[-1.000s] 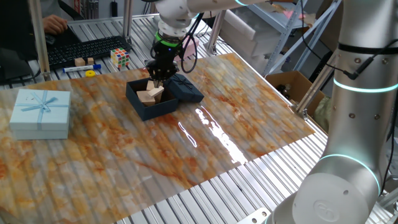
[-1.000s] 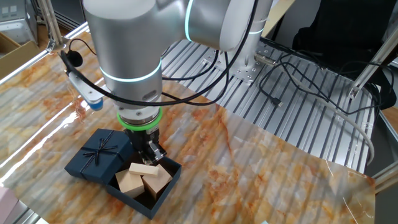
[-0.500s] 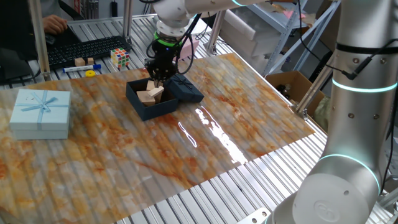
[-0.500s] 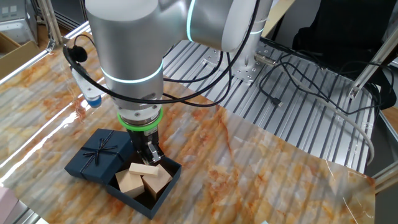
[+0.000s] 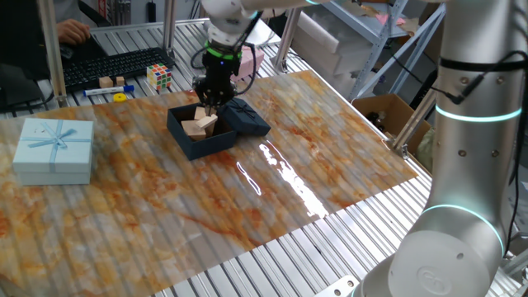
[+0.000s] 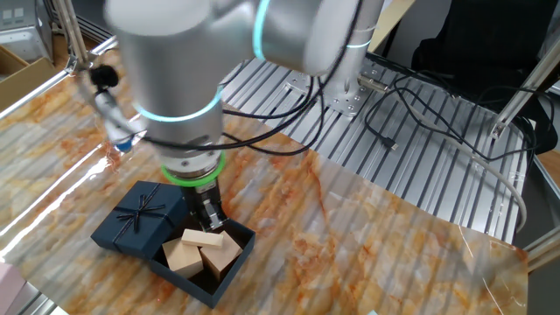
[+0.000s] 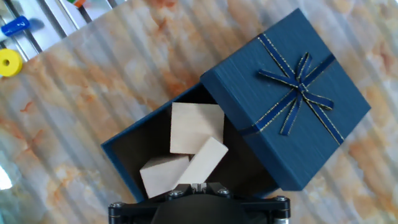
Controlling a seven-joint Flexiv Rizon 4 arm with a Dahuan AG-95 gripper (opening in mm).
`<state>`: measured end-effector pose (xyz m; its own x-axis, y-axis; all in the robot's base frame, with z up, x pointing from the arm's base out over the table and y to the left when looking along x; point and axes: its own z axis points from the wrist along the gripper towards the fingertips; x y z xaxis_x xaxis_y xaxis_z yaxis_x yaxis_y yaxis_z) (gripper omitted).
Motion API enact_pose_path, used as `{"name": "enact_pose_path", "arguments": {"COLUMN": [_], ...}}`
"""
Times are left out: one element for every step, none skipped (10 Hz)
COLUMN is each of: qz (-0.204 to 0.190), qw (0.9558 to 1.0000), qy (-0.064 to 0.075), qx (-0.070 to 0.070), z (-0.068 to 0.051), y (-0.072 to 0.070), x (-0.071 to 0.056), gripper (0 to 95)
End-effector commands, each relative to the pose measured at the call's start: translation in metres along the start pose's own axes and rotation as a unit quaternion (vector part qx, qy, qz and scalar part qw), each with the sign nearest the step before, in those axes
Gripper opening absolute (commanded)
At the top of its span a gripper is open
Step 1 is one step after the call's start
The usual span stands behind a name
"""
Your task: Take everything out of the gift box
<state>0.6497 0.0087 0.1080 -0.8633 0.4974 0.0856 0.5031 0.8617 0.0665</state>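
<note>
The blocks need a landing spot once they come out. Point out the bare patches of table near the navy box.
Bare marbled mat lies between the navy gift box and the light blue gift box, and in the wide stretch toward the near edge. It is crowded at the navy lid beside the box and along the far edge by the puzzle cube.

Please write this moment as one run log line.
gripper: shut, over gift box | wooden blocks: three visible, inside box | lid: off, overlapping box edge

Bright; tabletop [image 5: 272, 165] glare, arm [image 6: 175, 52] blurred
</note>
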Motion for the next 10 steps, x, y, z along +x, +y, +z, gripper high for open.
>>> {"name": "enact_pose_path", "arguments": {"qz": [0.016, 0.015, 0.016, 0.018, 0.019, 0.022, 0.023, 0.022, 0.02, 0.02], "qw": [0.9999, 0.9999, 0.9998, 0.9998, 0.9997, 0.9996, 0.9994, 0.9994, 0.9995, 0.9995], "qy": [0.002, 0.0, -0.002, -0.004, -0.011, -0.018, -0.024, -0.025, -0.024, -0.024], "qx": [-0.002, 0.002, 0.007, 0.004, -0.001, -0.003, 0.0, -0.001, -0.001, -0.001], "z": [0.0002, 0.0002, 0.0002, 0.0002, 0.0002, 0.0002, 0.0002, 0.0002, 0.0002, 0.0002], "y": [-0.0006, -0.0006, -0.0006, -0.0006, -0.0006, -0.0006, -0.0006, -0.0006, -0.0006, -0.0006], "x": [0.0012, 0.0012, 0.0012, 0.0012, 0.0012, 0.0012, 0.0012, 0.0012, 0.0012, 0.0012], "gripper": [0.0, 0.0, 0.0, 0.0, 0.0, 0.0, 0.0, 0.0, 0.0, 0.0]}}
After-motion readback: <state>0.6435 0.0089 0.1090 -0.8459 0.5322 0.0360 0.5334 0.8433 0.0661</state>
